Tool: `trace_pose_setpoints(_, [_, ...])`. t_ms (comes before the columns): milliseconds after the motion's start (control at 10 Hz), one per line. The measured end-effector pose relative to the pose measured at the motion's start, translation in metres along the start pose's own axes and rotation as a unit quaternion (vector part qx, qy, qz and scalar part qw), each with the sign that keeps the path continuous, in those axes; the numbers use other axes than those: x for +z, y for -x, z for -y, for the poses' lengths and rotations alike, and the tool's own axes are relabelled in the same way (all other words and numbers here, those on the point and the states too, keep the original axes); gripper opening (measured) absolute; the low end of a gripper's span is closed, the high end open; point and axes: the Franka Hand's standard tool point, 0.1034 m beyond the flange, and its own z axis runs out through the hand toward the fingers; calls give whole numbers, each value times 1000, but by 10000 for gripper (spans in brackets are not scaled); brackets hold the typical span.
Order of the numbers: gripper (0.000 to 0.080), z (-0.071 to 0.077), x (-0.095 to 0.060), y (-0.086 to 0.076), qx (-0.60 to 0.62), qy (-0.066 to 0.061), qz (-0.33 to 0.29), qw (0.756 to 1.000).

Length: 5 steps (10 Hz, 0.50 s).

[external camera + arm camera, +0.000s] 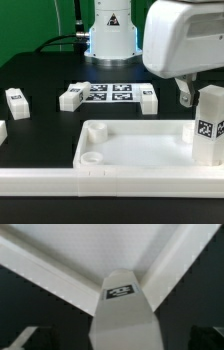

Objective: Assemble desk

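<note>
1. The desk top (130, 165) is closest. It is a big white tray low in the exterior view, from about 6 o'clock across to 4 o'clock. A round hole (90, 157) sits in its corner at about 7 o'clock.
2. The standing leg (209, 125) is white and stands straight up in the tray's corner at 3 o'clock. It has a black and white tag (208, 130) on its side. In the wrist view it stands right where two walls of the tray meet. I cannot tell if it is in tight.
3. The gripper (195, 98) hangs just over this leg. Its jaws are wide apart. In the wrist view the fingers (24, 336) stand one on each side of the leg, with a dark gap between, so they hold nothing.
4. Farther back, a loose leg (17, 101) lies on the black table (40, 75) at 9 o'clock. A white piece (2, 130) is cut off by the edge at about 8 o'clock.
5. Behind the tray, near the middle, lies the marker board (108, 93). One end leg (70, 97) lies just beside its 9 o'clock end, and another end leg (148, 98) just beside its 3 o'clock end.
6. The robot base (110, 30) is farthest, at 12 o'clock.
</note>
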Motion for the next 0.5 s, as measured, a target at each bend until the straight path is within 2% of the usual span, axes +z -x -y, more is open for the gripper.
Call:
trace_pose_setpoints(200, [649, -1, 3, 1, -55, -1, 2, 998])
trace_pose_setpoints(300, [525, -1, 3, 1, -49, -1, 1, 999])
trace_pose_setpoints(400, [525, -1, 3, 1, -44, -1, 2, 999])
trace_pose_setpoints(500, [386, -1, 3, 1, -37, -1, 2, 999])
